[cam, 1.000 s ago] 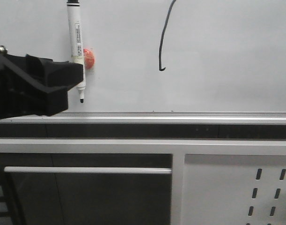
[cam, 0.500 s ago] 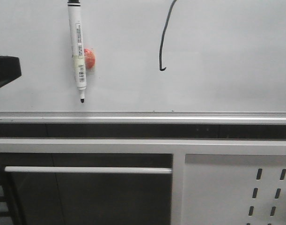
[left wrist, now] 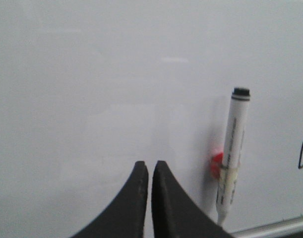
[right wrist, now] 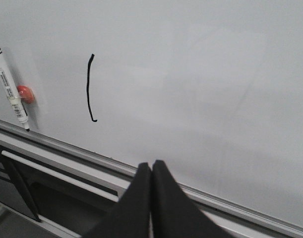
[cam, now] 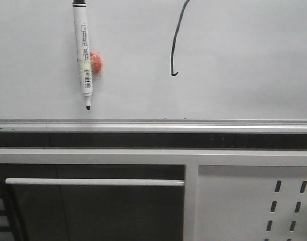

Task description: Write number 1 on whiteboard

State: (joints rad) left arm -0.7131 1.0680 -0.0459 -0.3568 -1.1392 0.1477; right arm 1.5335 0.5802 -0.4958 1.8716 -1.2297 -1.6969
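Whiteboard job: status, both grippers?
Left gripper shut, empty. Right gripper shut, empty. Number 1 drawn on whiteboard; marker parked beside red magnet. Nothing obstructing.

- A white marker [cam: 84, 50] with a black cap end at top and a dark tip pointing down hangs upright, near the left edge of the front view.
- A small orange-red holder [cam: 96, 63] touches the marker's right side, about midway along the barrel.
- A white metal panel [cam: 243, 211] with slotted holes fills the lower right corner.
- A horizontal silver bar [cam: 93, 182] crosses a dark opening at lower left.
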